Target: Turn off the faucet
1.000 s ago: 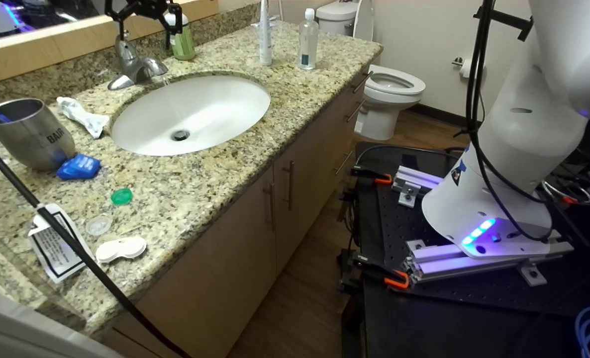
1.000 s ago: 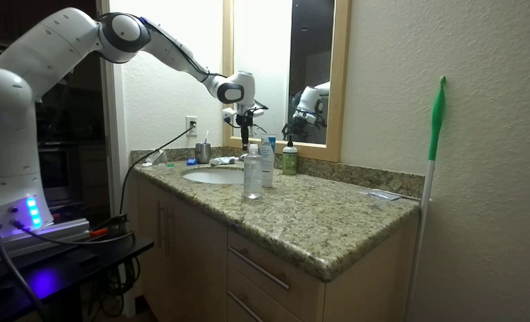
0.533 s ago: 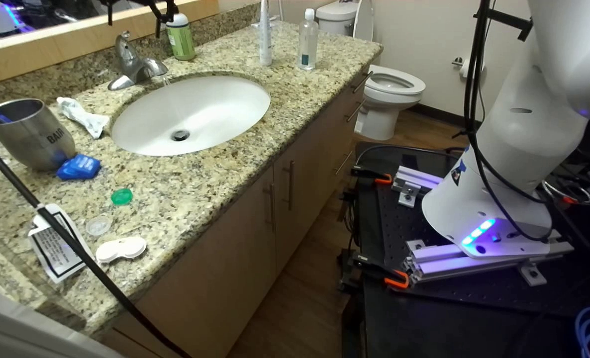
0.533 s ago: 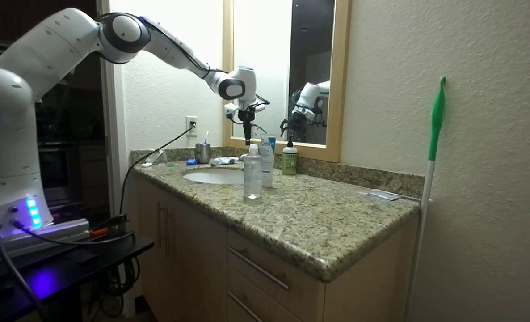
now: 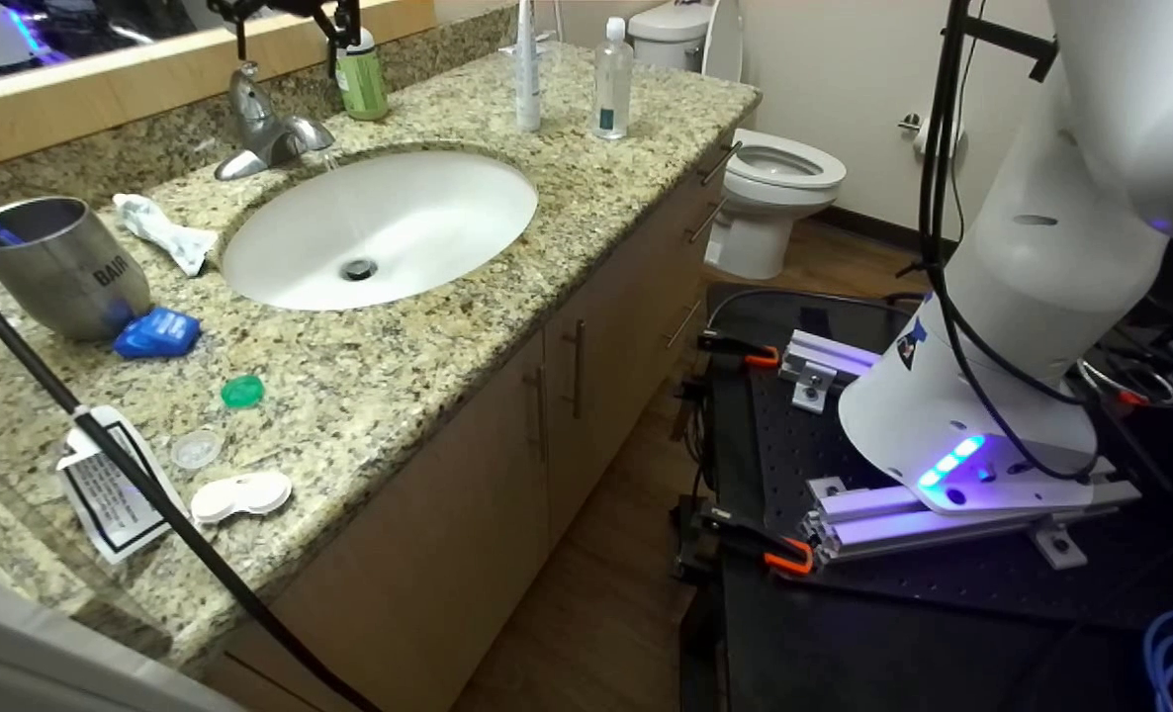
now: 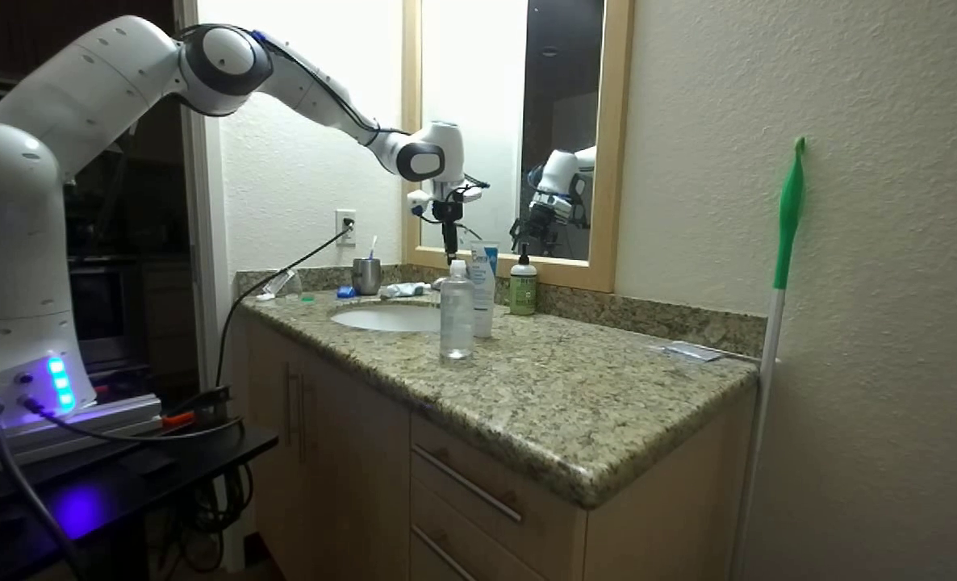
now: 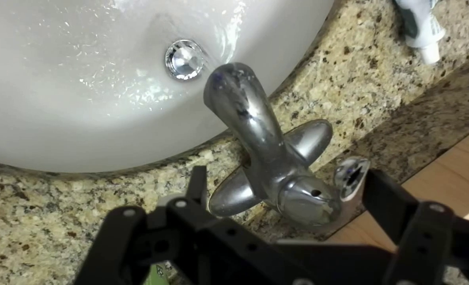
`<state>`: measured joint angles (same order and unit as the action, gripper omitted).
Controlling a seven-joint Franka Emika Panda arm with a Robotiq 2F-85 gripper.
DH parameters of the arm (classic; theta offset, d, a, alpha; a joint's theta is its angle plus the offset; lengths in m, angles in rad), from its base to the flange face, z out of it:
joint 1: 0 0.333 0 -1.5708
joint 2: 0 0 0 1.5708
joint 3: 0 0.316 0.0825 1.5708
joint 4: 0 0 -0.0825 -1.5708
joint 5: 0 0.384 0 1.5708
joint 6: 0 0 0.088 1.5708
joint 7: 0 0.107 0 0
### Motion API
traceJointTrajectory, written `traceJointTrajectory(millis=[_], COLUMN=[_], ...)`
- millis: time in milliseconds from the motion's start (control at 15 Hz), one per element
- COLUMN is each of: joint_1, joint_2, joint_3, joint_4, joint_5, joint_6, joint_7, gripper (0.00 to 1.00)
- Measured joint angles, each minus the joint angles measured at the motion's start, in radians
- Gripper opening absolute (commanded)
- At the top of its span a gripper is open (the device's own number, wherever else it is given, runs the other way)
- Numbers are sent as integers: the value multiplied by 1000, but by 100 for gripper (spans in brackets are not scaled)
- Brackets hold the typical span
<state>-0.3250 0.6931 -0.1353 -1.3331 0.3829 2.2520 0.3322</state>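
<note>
Though the faucet (image 7: 264, 144) shows, the hand (image 7: 284, 183) is partly cropped.

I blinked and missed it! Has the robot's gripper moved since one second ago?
Yes, up a little: in an exterior view, the gripper now sits higher against the faucet than it did one second ago.
</note>
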Motion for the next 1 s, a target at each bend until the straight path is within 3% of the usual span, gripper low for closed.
traceJointTrajectory(millis=[733, 1000], joint_1=[-1, -14], joint_2=[0, 12], joint_3=[-12, -11], joint_4=[-1, 0], joint_5=[-10, -7], joint_6=[-1, -128], joint_7=[0, 2], gripper=[100, 100])
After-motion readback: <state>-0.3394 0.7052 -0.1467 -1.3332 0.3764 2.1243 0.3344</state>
